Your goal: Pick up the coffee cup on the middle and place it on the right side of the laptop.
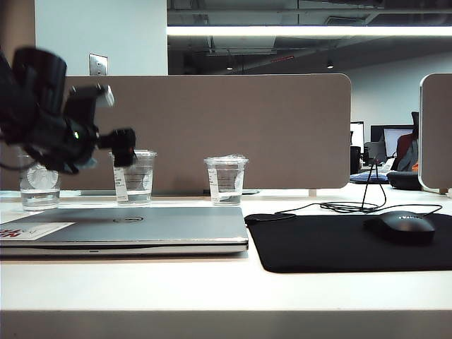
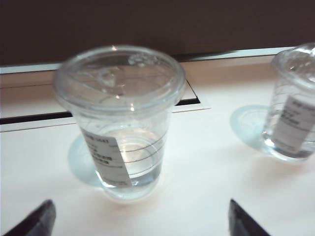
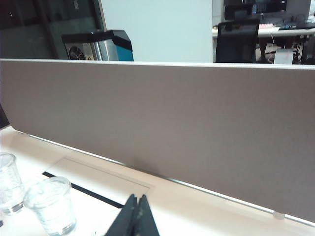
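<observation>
Lying closed along the near edge of the white tabletop (image 1: pixel 141 289), the slim silver-grey laptop (image 1: pixel 127 229) shows a round dark logo on its lid and a white sticker with red print at its left corner. Beside it to the right sits a black mouse pad (image 1: pixel 332 244) carrying a black mouse (image 1: pixel 400 226) with its cable looping back.

Behind the laptop stand three clear cups. The coffee cup (image 1: pixel 134 176) is the middle one: clear plastic, a flat clear lid, a white rectangular label strip on its side, a little water at the bottom. It stands upright on the tabletop, touched by nothing. Another labelled cup (image 1: pixel 226 179) stands to its right, and a cup with a round white mark (image 1: pixel 39 187) to its left. A grey partition (image 1: pixel 233 131) closes off the back.

The left claw (image 1: pixel 124 147) hangs just in front of the coffee cup's upper left side in the exterior view. Its wrist camera shows the coffee cup (image 2: pixel 119 123) close up, with two dark fingertips (image 2: pixel 34 221) spread wide, well clear of it on either side, holding nothing.

The right claw (image 3: pixel 135 216) appears only in its own wrist view, fingers pressed together and empty, facing the partition (image 3: pixel 172 132) above two cups (image 3: pixel 51 205); the exterior view does not show it.
</observation>
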You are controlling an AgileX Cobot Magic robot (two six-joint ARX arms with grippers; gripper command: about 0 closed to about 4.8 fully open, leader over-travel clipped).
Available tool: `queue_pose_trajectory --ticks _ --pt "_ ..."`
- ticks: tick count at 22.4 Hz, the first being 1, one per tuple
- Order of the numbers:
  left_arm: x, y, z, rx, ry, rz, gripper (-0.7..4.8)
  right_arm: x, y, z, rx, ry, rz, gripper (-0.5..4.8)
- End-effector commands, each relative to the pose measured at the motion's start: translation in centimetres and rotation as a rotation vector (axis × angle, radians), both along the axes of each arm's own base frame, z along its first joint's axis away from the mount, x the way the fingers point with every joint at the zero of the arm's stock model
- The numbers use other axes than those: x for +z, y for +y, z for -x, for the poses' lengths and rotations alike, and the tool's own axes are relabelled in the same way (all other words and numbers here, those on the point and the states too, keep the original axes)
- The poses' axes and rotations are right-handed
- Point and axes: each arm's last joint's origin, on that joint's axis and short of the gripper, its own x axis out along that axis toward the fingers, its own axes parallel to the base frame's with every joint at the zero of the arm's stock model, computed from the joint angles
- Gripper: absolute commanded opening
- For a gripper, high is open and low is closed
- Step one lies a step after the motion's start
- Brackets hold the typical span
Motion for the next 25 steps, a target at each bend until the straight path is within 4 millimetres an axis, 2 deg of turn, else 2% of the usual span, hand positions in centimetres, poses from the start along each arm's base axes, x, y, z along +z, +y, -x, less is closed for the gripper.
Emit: queue_pose_trajectory --ticks 1,3,9,12,16,19,25 --pt "-0.5 -0.1 -1.6 0.013 -0.043 0.011 4.79 0.1 0.0 -0.3 -0.003 -0.022 0.002 -0.05" --pt "-0.9 -0.3 -2.9 0.031 -0.05 0.009 4.79 -0.6 0.0 -0.8 -0.002 -0.001 0.003 -0.05" --pt "-0.6 -0.7 -5.9 0.031 -0.094 0.016 4.79 -2.4 0.1 -2.2 0.001 0.052 0.007 -0.05" --pt "-0.6 -1.0 -7.9 0.035 -0.085 0.014 4.79 -3.1 0.1 -2.5 0.0 0.08 0.012 -0.05" --pt "-0.7 -1.2 -9.2 0.038 -0.1 0.017 4.79 -3.1 0.1 -2.5 0.0 0.069 0.043 -0.05" --pt "-1.3 -1.4 -10.7 0.038 -0.048 0.007 4.79 -3.2 -0.1 -2.5 -0.004 0.077 0.048 -0.05" --pt "-1.6 -1.6 -11.6 0.038 -0.059 0.009 4.79 -3.7 -0.1 -2.5 -0.002 0.126 0.051 -0.05"
